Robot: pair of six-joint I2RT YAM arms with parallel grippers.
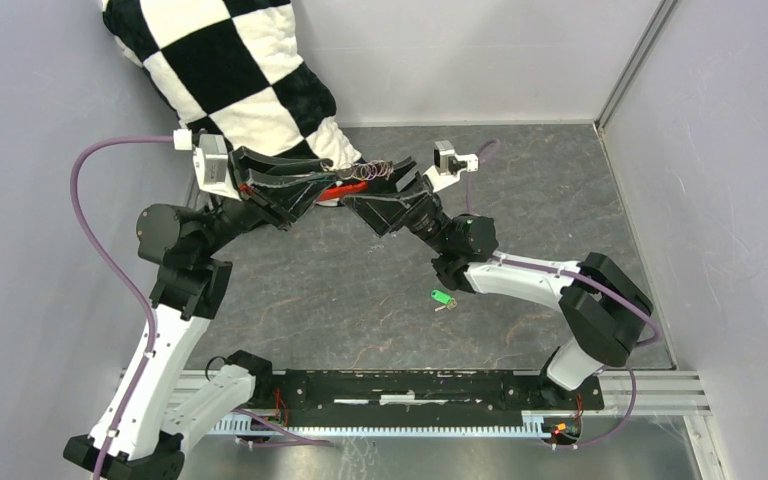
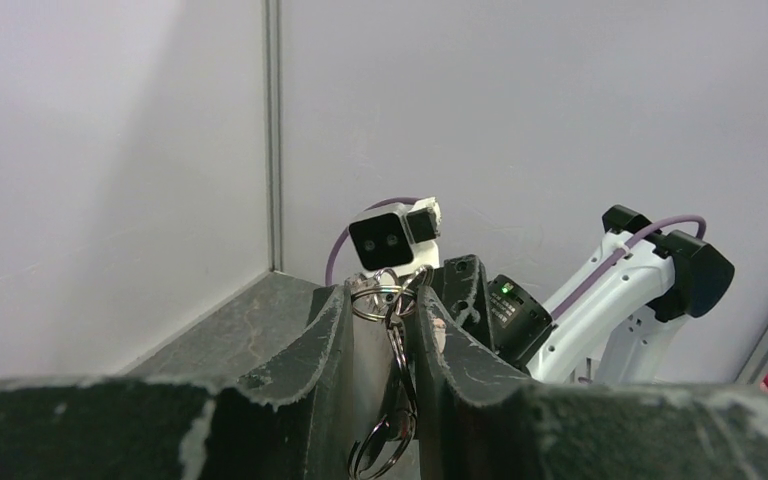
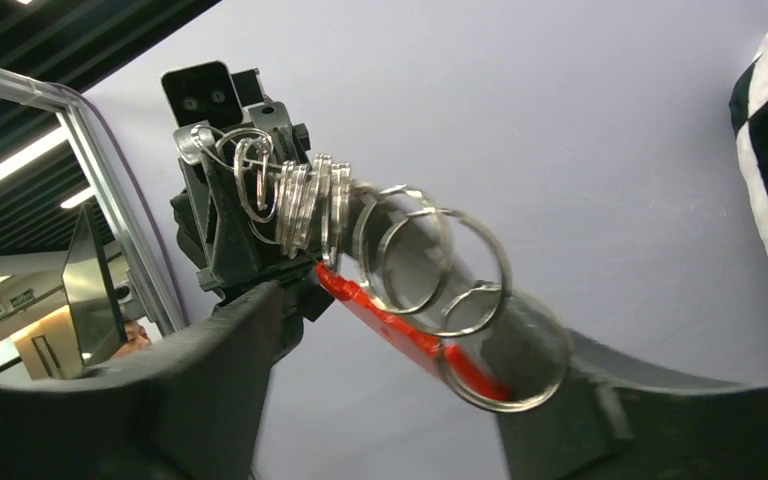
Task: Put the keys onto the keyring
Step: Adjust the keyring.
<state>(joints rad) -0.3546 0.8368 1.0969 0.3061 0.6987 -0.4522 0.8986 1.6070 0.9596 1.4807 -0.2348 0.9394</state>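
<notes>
Enclosure: dark, stone-patterned table [image 1: 310, 300], pale grey walls on three sides. Clock bearings taken from table centre, 12 o'clock at the far wall.

- 6 o'clock, near edge: black mounting rail [image 1: 430, 385] carrying both arm bases.
- 5 o'clock, just off centre: green-headed key [image 1: 442, 297] lay flat on the table, alone, well apart from both arms.
- 11 o'clock, raised above the table: the two arms met tip to tip. The left gripper [image 2: 385, 295] was clamped on the keyring [image 3: 400, 250], ring chain pinched between its fingers, red tag [image 3: 390, 325] hanging beneath. The right gripper [image 1: 368, 187] stood wide apart about the loose rings. Could not tell whether it touched them.
- 10 o'clock, far corner: black-and-white checkered cushion [image 1: 230, 70] against the wall.
</notes>
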